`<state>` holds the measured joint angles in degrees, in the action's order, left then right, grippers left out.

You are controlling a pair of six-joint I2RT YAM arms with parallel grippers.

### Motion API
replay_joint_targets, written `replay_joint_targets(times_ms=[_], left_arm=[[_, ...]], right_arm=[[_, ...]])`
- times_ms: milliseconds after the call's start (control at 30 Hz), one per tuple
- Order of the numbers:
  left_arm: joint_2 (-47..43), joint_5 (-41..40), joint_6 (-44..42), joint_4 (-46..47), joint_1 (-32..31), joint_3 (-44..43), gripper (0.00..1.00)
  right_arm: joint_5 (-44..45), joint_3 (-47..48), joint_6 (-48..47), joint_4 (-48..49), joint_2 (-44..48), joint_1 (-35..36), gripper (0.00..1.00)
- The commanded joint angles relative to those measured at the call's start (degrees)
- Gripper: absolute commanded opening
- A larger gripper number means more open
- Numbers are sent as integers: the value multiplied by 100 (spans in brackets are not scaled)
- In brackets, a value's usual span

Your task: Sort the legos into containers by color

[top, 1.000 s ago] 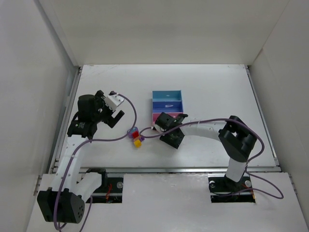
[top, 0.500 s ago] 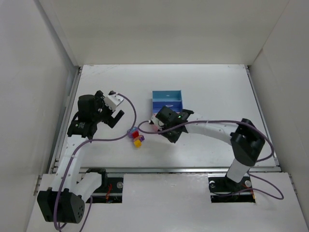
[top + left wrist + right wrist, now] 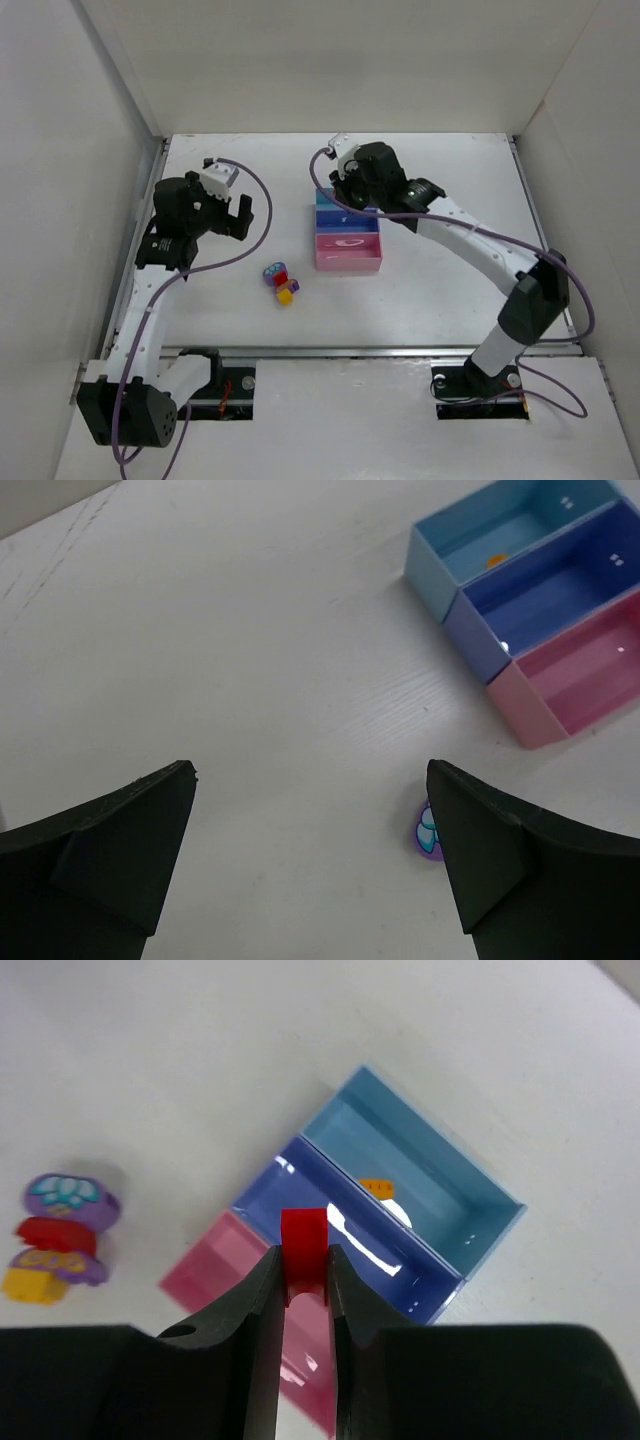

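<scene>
Three joined trays lie in a row on the counter: light blue tray, darker blue tray, pink tray. The right wrist view shows the right fingers clenched on a red brick, held above the trays; the top view does not resolve this brick. Both wrist views show one orange brick inside the light blue tray, a spot the right arm covers in the top view. The left fingers are spread wide with nothing between them, above bare counter. Loose bricks cluster left of the pink tray, apart from it; they appear purple, red and yellow, though small. Open counter surrounds cluster and trays; the side walls stand well apart.
</scene>
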<state>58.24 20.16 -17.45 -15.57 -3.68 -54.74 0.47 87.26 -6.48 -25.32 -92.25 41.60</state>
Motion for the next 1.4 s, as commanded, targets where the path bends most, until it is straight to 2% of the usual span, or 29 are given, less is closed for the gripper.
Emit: replay_joint_targets(times_ms=[0,67,200,233,333,533,633,667,800,900,967,1067,1367], left_arm=[[-49,1321,-326,20,130,-108,100],[3,1500,-941,-182,70,32,100],[3,736,-2242,-323,-264,279,100],[-66,639,-2837,-324,-386,332,100],[-233,164,-3578,-324,-746,613,100],[-427,541,-5696,-455,-1143,1131,100],[-427,812,-6101,-367,-1275,1325,100],[-366,866,-6469,-420,-1327,1326,100],[-148,1006,-7243,-507,-1381,1387,100],[73,1060,-7746,-876,-1494,1309,100],[310,1007,-7949,-1008,-1609,1238,100],[627,1007,-8002,-1009,-1741,1088,100],[1032,954,-7993,-1062,-1908,833,100]], right_arm=[[-12,-8,-90,361,-477,-47,0],[-12,-8,-161,361,-803,-99,0],[-258,-69,-161,554,-1181,-257,0],[-310,-69,-74,555,-1234,-319,0],[-311,45,-2,555,-1392,-381,0],[-363,212,-2,502,-1734,-381,1],[-468,334,-63,292,-1875,-381,28],[-538,335,-64,291,-1876,-381,39],[-662,335,-117,291,-1806,-434,50],[-733,335,-117,238,-1691,-434,56],[-794,335,-117,238,-1578,-434,56],[-917,335,-117,238,-1516,-434,61],[-873,388,-257,-87,-1639,-487,64]])
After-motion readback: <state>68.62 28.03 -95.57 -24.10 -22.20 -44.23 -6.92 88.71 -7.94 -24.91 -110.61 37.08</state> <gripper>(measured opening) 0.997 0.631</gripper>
